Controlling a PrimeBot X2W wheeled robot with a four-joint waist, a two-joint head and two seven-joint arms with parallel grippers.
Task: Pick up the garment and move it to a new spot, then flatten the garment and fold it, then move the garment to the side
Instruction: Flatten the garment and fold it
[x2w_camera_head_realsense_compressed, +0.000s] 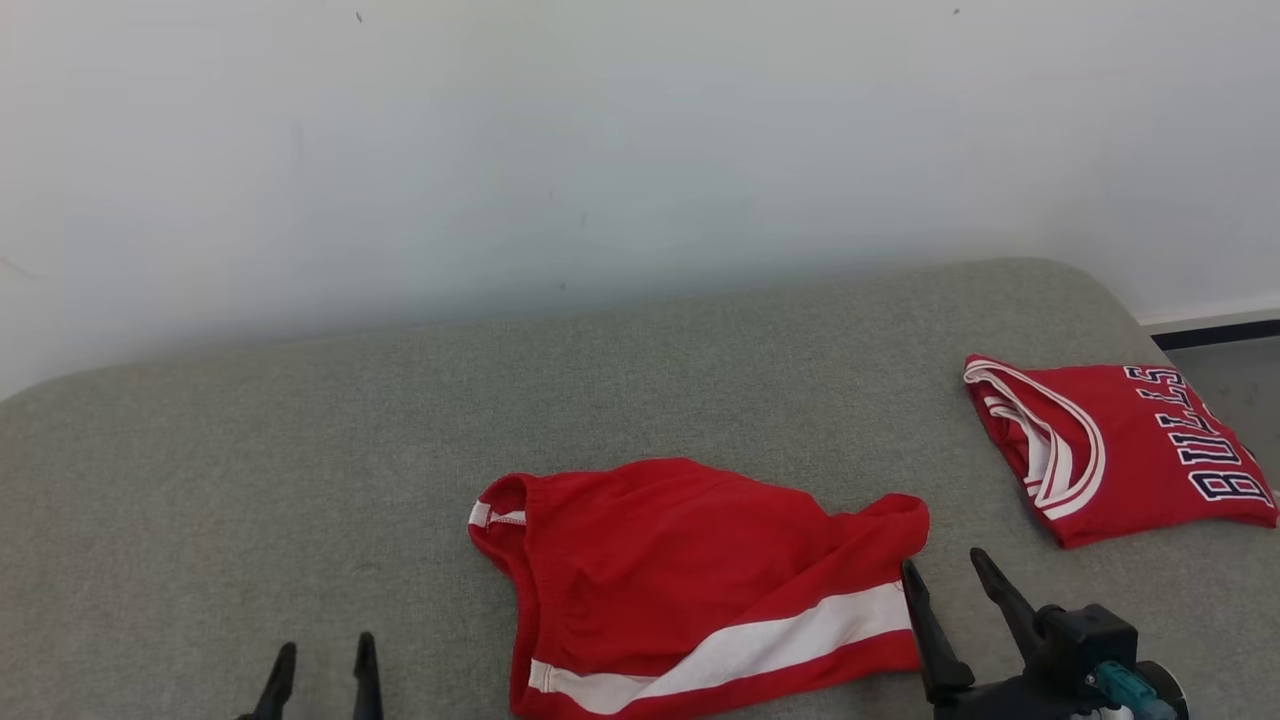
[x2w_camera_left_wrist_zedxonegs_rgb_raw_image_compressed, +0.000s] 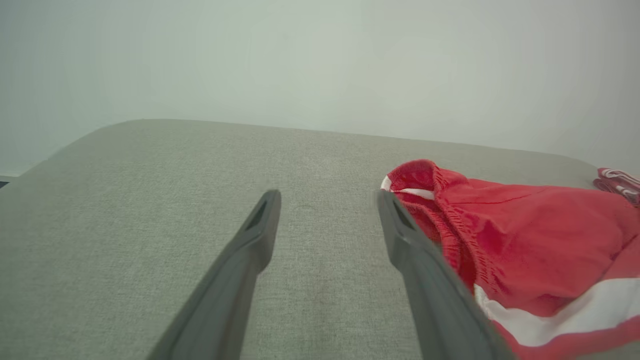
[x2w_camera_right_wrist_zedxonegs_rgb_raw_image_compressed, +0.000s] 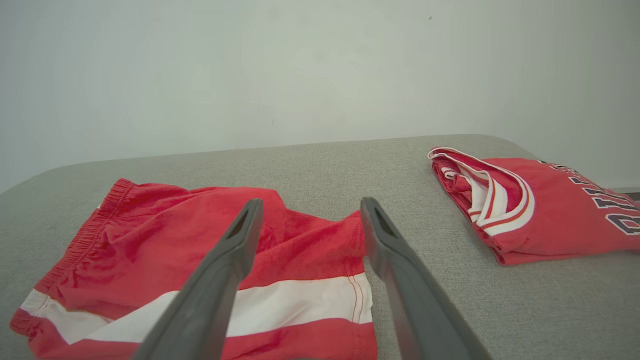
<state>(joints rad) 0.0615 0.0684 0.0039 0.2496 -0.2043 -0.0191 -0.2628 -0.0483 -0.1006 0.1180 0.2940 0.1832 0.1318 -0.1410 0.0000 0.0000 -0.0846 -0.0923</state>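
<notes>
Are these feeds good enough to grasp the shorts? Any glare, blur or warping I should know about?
Head view: even soft light, no glare, red shorts and folded jersey sharp. Left wrist view: jaws blur toward the bottom edge, cushion far edge looks bowed. Right wrist view: shorts crisp, no hard shadows.

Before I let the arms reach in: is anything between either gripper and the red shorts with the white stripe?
Nothing visible. Bare grey fabric surface lies between the open left gripper and the red white-striped shorts. The open right gripper is right beside their right edge. The folded red jersey lies apart, further right.
</notes>
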